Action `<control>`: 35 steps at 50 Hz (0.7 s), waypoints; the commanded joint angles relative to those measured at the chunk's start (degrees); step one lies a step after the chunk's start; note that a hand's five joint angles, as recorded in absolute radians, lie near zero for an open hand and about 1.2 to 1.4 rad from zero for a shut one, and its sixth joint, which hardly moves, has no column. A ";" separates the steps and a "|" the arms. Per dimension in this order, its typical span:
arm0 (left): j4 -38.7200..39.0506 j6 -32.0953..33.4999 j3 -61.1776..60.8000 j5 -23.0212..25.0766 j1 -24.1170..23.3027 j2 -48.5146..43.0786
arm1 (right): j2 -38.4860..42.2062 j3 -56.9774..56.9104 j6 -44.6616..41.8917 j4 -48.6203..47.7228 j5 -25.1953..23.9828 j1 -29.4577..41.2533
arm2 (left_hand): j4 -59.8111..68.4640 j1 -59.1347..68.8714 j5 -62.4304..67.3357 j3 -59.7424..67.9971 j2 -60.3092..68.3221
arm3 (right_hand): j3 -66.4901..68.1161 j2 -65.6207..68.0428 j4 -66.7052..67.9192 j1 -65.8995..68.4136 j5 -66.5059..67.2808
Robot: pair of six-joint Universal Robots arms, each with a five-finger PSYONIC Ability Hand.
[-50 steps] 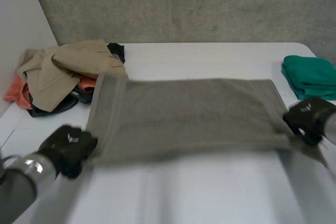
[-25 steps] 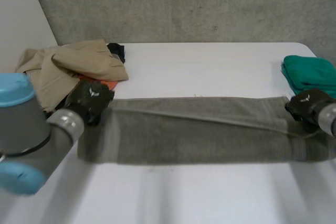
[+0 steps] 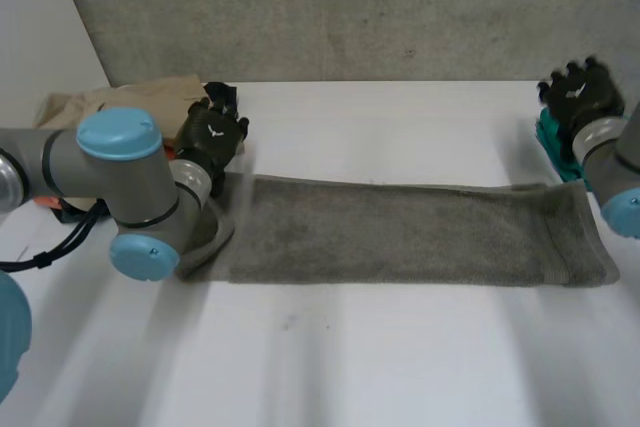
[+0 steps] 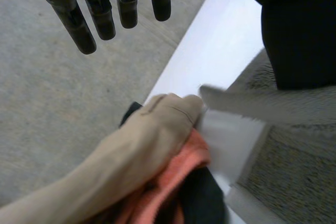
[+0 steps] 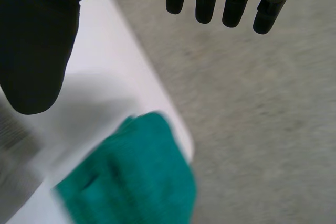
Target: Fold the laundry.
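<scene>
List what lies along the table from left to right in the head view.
Tan garment → left hand → grey towel → right hand

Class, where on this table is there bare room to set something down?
Bare: the strip between towel and near edge, and the band behind it. Crowded: the pile by the left hand, the green cloth by the right hand.

— What sort of place is this?
— A robotics lab or test room, by the look of it. A bare grey concrete wall [image 3: 350,17] stands behind a plain white table [image 3: 400,367], and a grey-jointed robot arm with light-blue caps [image 3: 120,182] reaches over it.
— But there's laundry.
— Yes, a long grey-brown towel [image 3: 400,232] and a heap of beige and orange clothes [image 3: 110,105], set out on a workbench.
</scene>
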 commanded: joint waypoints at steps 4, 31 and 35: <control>-1.39 -0.52 -8.52 -0.08 0.02 11.81 | -13.41 8.28 3.46 9.32 -4.12 -2.40 | -1.53 -0.62 -3.01 -2.14 -1.81 | -2.13 -2.07 -2.15 -2.93 -2.81; 5.03 0.36 -7.75 7.74 7.76 3.57 | -24.40 40.46 3.99 15.40 -22.24 -18.23 | -0.30 0.60 -1.79 -0.92 -0.58 | -2.04 -1.99 -2.07 -2.85 -2.73; 9.32 0.18 -1.60 7.83 8.02 0.32 | -24.40 40.46 4.08 14.79 -21.98 -18.23 | 0.20 1.11 -1.28 -0.42 -0.08 | -2.04 -1.99 -2.07 -2.85 -2.73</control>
